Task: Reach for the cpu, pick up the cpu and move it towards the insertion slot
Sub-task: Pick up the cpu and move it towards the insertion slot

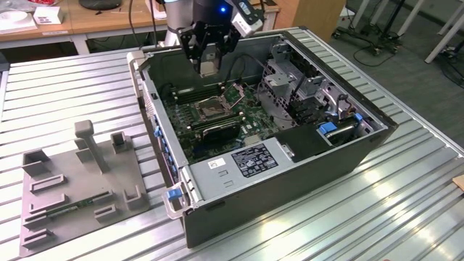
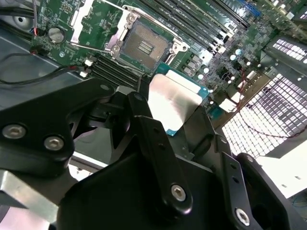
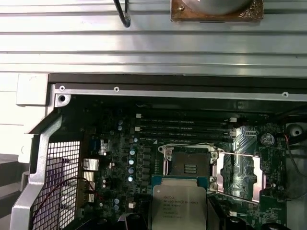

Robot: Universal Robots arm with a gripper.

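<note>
Over on the exterior view's left a grey fixture tray [image 1: 80, 187] just sits on the slatted table [image 1: 406, 212]. Further right, the gripper [image 1: 208, 66] hangs above the open PC case [image 1: 290, 179], fingers clamped on the cpu [image 2: 175, 103], which is up in the air just short of the open insertion slot [image 2: 144, 45] on the green motherboard [image 1: 250, 117].

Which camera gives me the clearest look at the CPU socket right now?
The first wrist view: the insertion slot faces the camera squarely, frame and dark centre mostly unobstructed, just beyond the held cpu. The second wrist view shows it tilted. The exterior view shows it distant inside the case.
</note>
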